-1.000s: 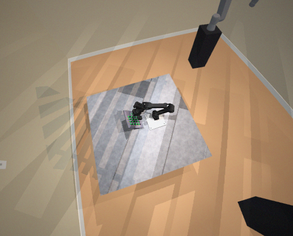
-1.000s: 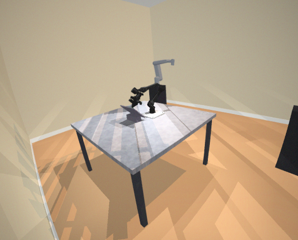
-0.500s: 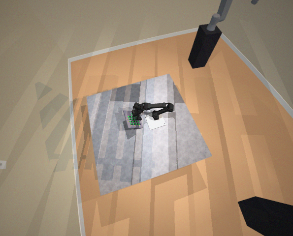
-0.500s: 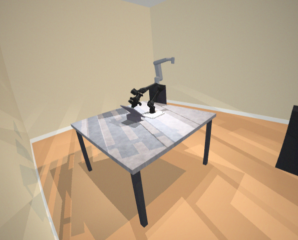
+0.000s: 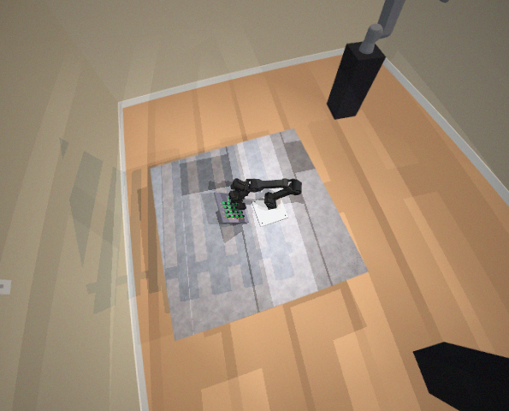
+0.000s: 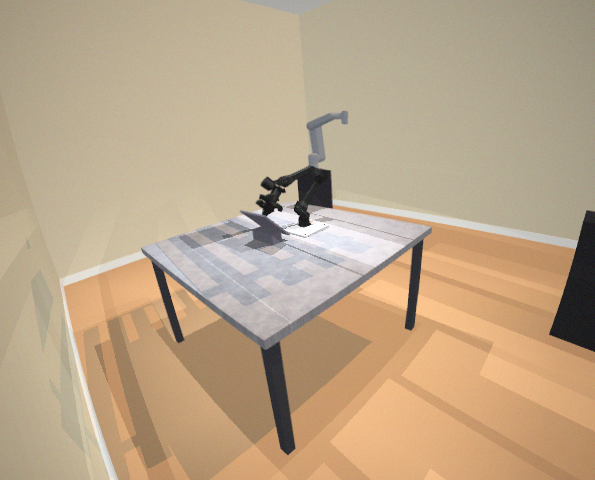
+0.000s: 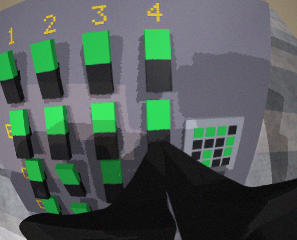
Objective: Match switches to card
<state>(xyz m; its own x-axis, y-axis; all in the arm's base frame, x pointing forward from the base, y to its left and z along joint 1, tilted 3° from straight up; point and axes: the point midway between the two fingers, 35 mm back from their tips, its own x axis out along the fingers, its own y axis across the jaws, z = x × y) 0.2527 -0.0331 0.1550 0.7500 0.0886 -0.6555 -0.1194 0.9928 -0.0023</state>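
The tilted grey panel holds a grid of green and dark switches, lettered and numbered in yellow. My gripper is shut and empty. Its tips are over the near, dark end of switch B4 in the wrist view; contact cannot be told. Switch A4 stands beyond it. The gripper hides C4, D4 and D3. The small card is right of the grid. Its far row reads green, green, green, dark; its second reads dark, dark, dark, green. Its nearest row is partly hidden. Which ends are raised is hard to tell.
The arm's white base plate is beside the panel on the patterned table. A black pedestal with a grey arm stands beyond the table. Another black pedestal stands off to the side.
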